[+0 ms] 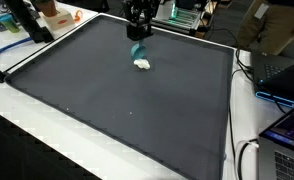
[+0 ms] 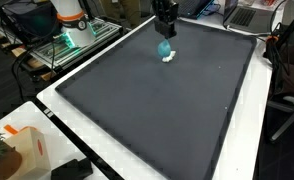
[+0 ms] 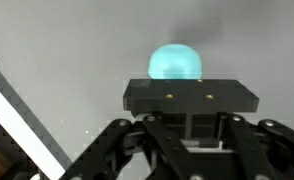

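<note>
In both exterior views you are seeing the gripper (image 1: 138, 40) hanging over the dark mat (image 1: 117, 110). A teal object (image 1: 137, 50) is sitting directly under the fingertips, and a small white piece (image 1: 143, 64) is hanging just below it, clear of the mat. The white piece is joined to the teal object. The wrist view is not showing the white piece at all. There the teal object (image 3: 175, 62) is appearing only as a bright rounded dome just beyond the gripper's black body, which is hiding the fingertips. Your fingers are standing about half open, and in the exterior views they are pinching the top of the teal object, which is hanging straight down from them
</note>
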Controlling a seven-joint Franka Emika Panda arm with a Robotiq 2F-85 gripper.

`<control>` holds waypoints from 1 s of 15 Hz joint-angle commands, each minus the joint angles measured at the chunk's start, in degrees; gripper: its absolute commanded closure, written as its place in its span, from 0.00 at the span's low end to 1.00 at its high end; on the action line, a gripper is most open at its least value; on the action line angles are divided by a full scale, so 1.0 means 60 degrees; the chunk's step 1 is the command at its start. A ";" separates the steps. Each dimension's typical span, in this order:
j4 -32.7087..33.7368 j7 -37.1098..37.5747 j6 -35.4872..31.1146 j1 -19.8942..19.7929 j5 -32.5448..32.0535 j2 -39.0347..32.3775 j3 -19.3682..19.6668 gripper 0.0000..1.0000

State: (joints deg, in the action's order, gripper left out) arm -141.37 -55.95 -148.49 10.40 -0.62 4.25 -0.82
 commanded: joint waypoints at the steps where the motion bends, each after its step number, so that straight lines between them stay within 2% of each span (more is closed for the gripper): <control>1: -0.0081 -0.0568 -0.0601 -0.0129 0.0424 -0.0243 -0.0200 0.78; 5: 0.0020 -0.0665 -0.0734 -0.0237 0.0743 -0.0776 -0.0209 0.78; 10: 0.0196 -0.1245 -0.0398 -0.0359 0.1771 -0.1148 -0.0274 0.78; 12: 0.0208 -0.1138 -0.0361 -0.0448 0.1642 -0.1181 -0.0296 0.78; 15: 0.0157 -0.0256 -0.0128 -0.0670 0.0505 -0.0754 -0.0238 0.78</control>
State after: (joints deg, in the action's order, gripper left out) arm -140.06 -61.25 -150.46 7.99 6.97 0.88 -1.51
